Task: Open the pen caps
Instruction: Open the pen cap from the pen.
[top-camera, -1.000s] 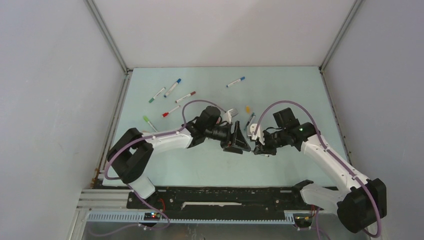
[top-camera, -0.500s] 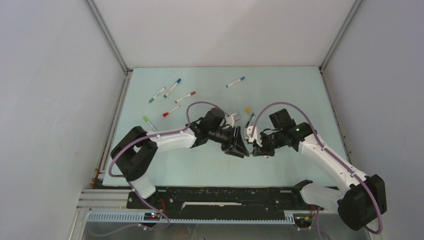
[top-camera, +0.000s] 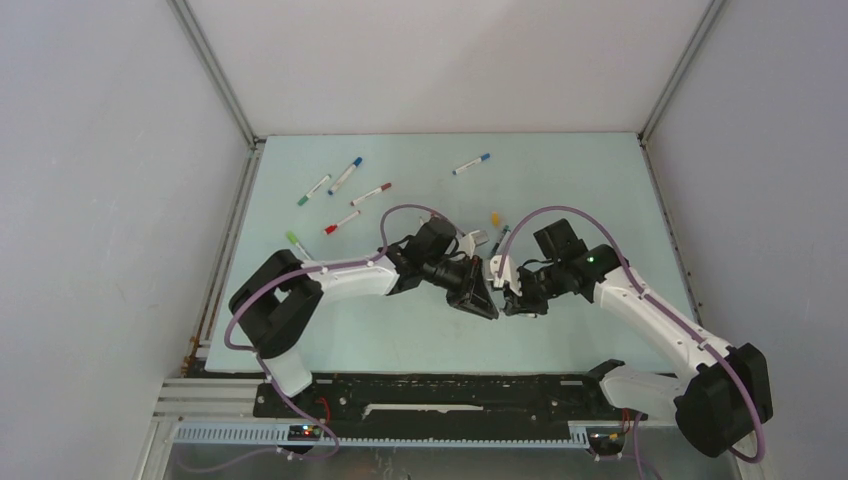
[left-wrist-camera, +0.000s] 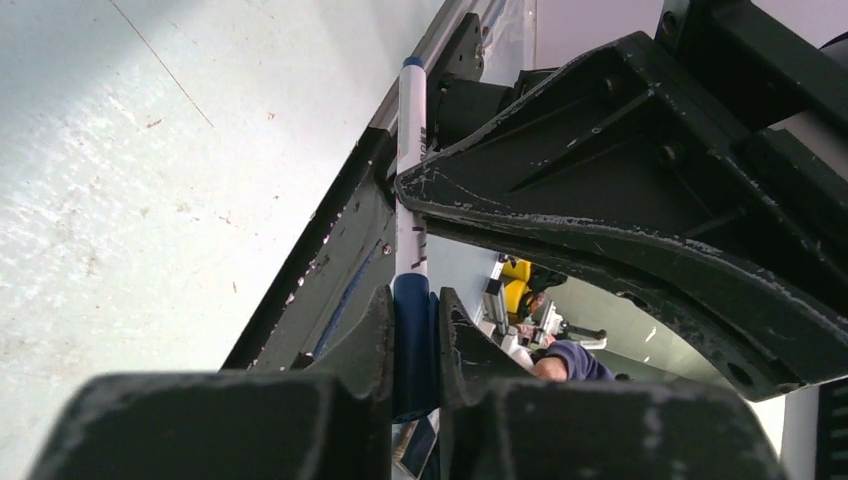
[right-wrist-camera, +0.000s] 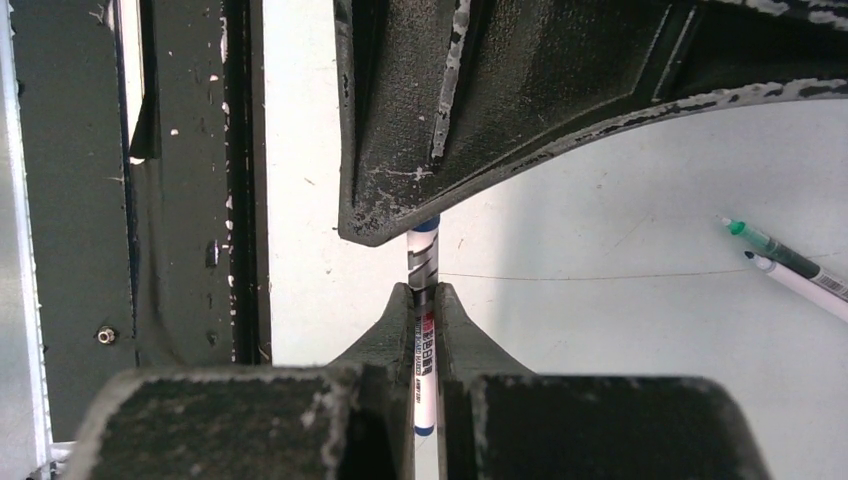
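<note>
Pale table (top-camera: 400, 340) (grey walls (top-camera: 100, 200))

- Setting: a robotics lab test cell, not a home or shop.
- Enclosure: plain grey-white panel walls (top-camera: 100, 200) on the left, back and right of the top view, joined by aluminium frame struts (top-camera: 215, 75) running in from the upper corners.
- Work surface: pale blue-green table (top-camera: 560, 170), scuffed and scratched in both wrist views.
- Fixtures: left arm (top-camera: 340, 278) and right arm (top-camera: 660, 320) bolted to a black mounting rail (top-camera: 440, 395) along the bottom edge; slotted cable duct (top-camera: 430, 433) below it.
- Wiring: purple cable (top-camera: 560, 212) looped over each arm; green status light (top-camera: 591, 259) lit on the right arm.
- Beyond the cell, lower centre of the left wrist view: a person in a dark blue top (left-wrist-camera: 565, 362) beside more equipment, blurred.
</note>
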